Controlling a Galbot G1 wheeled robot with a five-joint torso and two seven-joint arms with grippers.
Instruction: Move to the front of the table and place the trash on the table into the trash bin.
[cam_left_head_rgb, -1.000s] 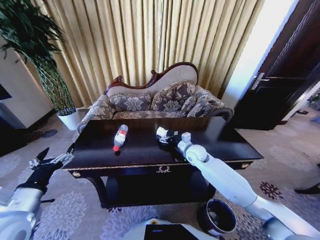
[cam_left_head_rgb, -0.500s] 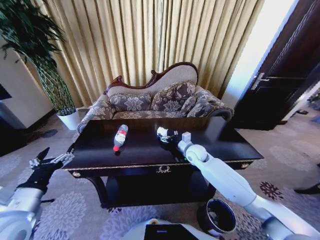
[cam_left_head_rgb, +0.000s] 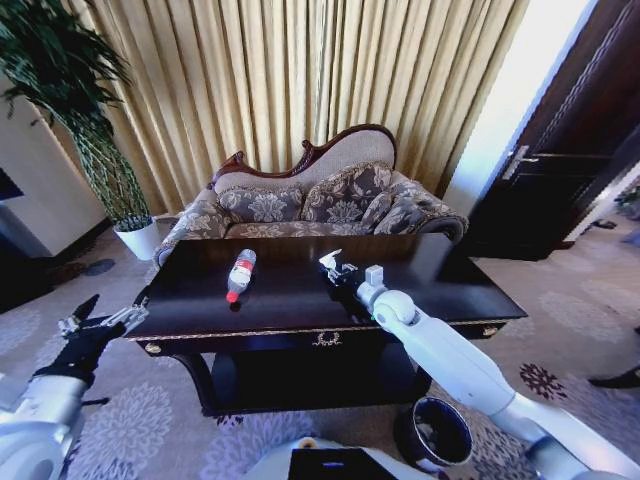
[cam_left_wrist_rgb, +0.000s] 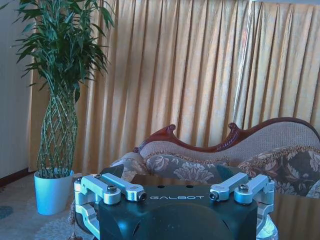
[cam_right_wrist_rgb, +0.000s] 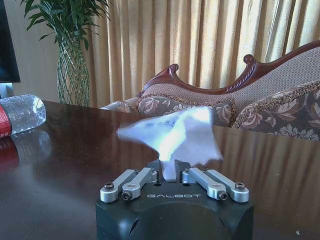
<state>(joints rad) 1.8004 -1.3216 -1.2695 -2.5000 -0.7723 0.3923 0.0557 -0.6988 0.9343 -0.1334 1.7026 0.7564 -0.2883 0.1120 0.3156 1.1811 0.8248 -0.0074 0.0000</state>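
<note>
Tabletop (cam_left_head_rgb: 420, 275) work is barely begun: right gripper (cam_left_head_rgb: 337, 268) pinches the paper (cam_right_wrist_rgb: 172, 135) mid-table, bottle (cam_left_head_rgb: 240, 273) lies untouched, left gripper (cam_left_head_rgb: 100, 322) spread idle off the left edge, bin (cam_left_head_rgb: 437, 431) waiting.

bright daylight via curtains (cam_left_head_rgb: 300, 80) | glare on table (cam_left_head_rgb: 300, 290) | paper (cam_right_wrist_rgb: 172, 135) motion-blurred | wide-angle edges

Glossy dark-brown table (cam_left_head_rgb: 300, 300), clear red-labelled bottle (cam_left_head_rgb: 240, 273) lying on its side left of centre, white paper wad (cam_right_wrist_rgb: 172, 135) pinched in right pincer (cam_right_wrist_rgb: 172, 172) above tabletop, round dark trash bin (cam_left_head_rgb: 436, 432) on floor, front right.
</note>
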